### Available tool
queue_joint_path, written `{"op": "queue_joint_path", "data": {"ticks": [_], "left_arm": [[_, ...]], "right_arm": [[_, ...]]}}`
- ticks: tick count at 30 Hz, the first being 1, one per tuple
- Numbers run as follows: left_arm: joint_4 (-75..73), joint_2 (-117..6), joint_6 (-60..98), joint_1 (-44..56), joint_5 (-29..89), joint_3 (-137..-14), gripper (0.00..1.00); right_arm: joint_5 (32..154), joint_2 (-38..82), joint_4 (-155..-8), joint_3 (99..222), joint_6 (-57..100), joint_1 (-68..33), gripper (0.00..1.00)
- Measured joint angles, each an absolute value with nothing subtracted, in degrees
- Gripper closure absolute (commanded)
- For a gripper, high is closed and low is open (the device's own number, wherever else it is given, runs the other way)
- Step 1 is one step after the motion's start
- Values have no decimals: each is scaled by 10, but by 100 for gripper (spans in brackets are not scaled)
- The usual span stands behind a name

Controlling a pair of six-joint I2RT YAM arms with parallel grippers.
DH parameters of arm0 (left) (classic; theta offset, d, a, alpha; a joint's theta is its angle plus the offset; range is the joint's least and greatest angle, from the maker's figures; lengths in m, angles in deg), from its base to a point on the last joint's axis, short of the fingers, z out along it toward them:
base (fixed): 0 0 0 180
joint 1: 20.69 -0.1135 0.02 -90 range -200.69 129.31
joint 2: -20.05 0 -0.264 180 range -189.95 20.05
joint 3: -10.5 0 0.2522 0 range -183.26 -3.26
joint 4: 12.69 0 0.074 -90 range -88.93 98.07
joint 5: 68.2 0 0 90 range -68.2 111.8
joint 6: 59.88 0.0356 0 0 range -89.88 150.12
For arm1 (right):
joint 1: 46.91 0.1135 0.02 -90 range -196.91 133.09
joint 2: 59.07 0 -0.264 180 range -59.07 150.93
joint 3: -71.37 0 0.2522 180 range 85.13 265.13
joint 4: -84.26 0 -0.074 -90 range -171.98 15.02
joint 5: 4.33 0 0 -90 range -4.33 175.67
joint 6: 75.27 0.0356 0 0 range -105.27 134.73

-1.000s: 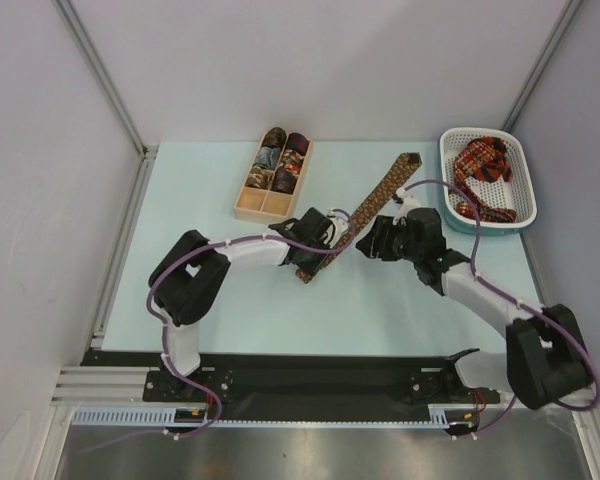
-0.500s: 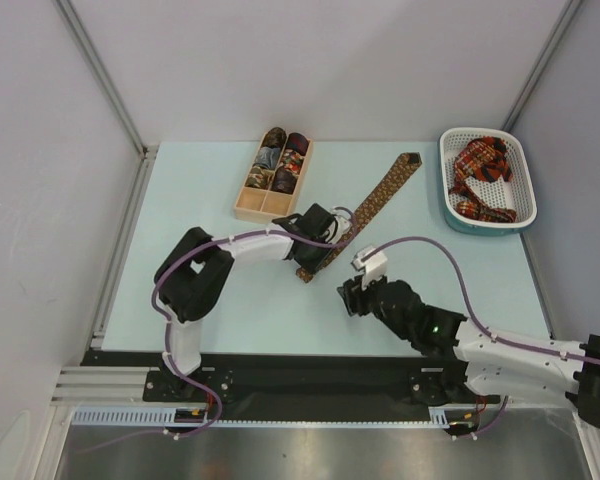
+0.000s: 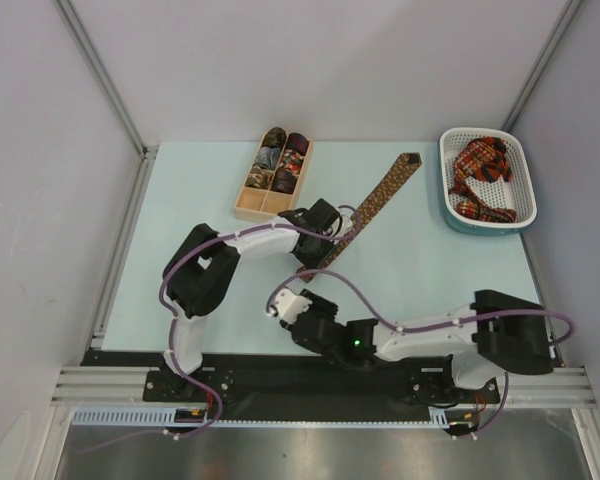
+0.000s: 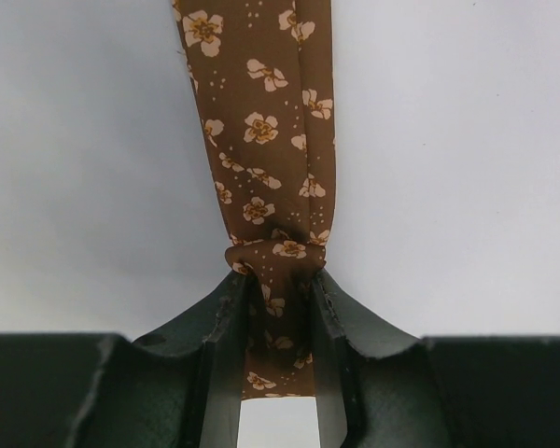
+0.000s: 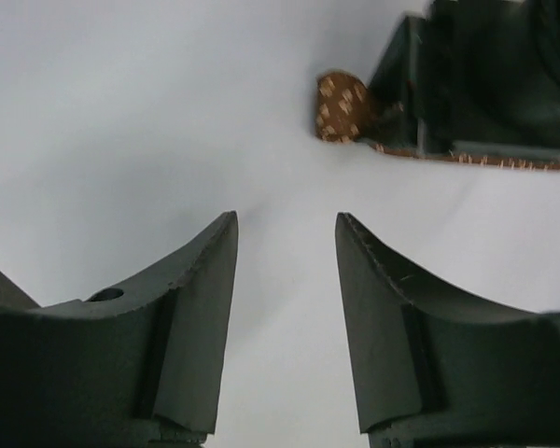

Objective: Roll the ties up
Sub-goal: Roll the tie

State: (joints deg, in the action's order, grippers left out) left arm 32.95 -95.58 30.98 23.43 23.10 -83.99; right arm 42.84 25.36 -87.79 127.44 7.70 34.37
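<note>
Top external view shows the big change: the right arm has swung round toward the brown tie's near end and now lies low across the near side of the bench (image 3: 210, 180), its pincer close to the fabric. The right wrist view shows the right pincer (image 5: 285, 224) open, with only bare bench between its jaws. It looks across at the tie's near end, which appears as a small rounded brown nub just beside the other arm; whether that nub is a fold or the first curl of a roll is too small to tell.

The left pincer (image 4: 278, 275) has barely shifted over the same second. It is clenched on the brown tie close to the near end, and the cloth bunches into a small pucker where the fingers pinch it. The rest of the tie runs flat and diagonal across the bench toward the far right, its far tip near the white basket (image 3: 447, 175), where the red plaid ties (image 3: 485, 170) sit in a heap. The wooden box (image 3: 252, 212) at the far side holds several rolled ties (image 3: 285, 160).

For the task, this reads as preparation of sorts. With the right arm still coming in, the left grip alone anchors the strip, and rolling proper has hardly begun, since nearly the whole length is unrolled.
</note>
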Motion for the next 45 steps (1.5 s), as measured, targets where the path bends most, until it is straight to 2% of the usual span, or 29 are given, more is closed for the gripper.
{"op": "queue_joint_path", "data": {"ticks": [9,18,27,39,41,45], "left_arm": [[392,-982,302,234,252,-888,65],[442,-1003,300,234,266,-925,64],[477,-1020,299,234,270,-954,64],[494,-1030,295,234,269,-969,64],[494,-1030,295,234,270,-970,64],[494,-1031,295,234,270,-970,65]], "right_arm": [[380,457,-784,1457,55,331,43],[355,583,-689,1583,53,278,41],[327,633,-647,1640,42,257,41],[302,649,-606,1652,50,246,43],[297,650,-601,1651,54,243,45],[293,655,-596,1649,61,237,55]]}}
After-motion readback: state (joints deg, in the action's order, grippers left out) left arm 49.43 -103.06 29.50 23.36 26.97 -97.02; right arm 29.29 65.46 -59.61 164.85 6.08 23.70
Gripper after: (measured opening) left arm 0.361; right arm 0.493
